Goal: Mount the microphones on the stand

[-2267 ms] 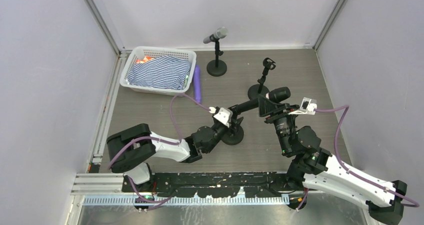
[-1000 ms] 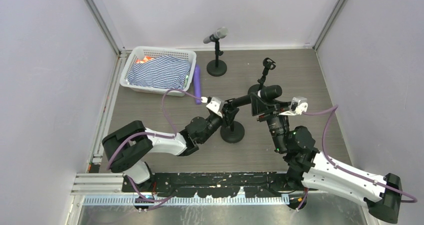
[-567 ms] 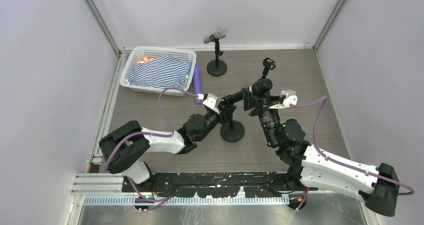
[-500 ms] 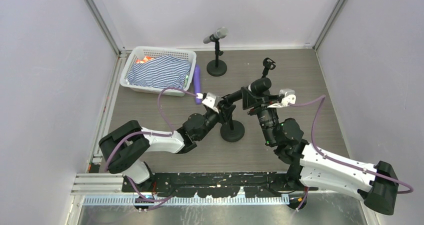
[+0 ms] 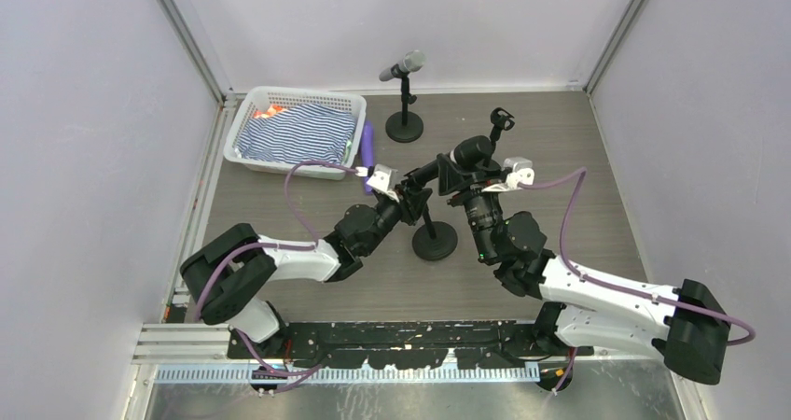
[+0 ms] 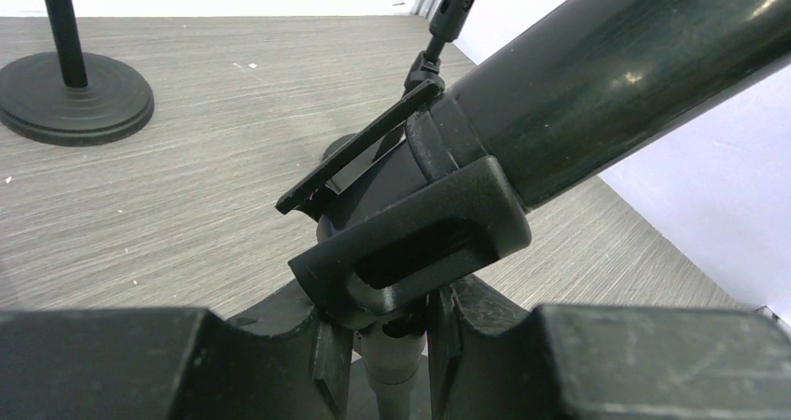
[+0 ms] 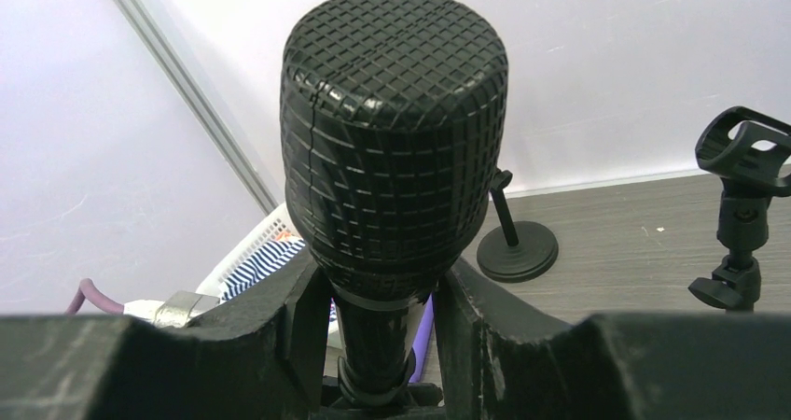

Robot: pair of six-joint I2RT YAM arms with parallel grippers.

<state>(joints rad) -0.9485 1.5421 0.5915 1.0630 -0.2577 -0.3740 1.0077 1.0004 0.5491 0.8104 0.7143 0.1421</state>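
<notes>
Mid-worktop, left hand was pinched narrow on the stand post just under its clip. The microphone sat tilted through that clip; right hand gripped its neck below the head.

**Close work, nose to nose**

The left gripper sat at the top of the near stand. The right gripper held the black microphone against it. Seated or not? Hard to tell from above. A second stand stood just behind.
</notes>
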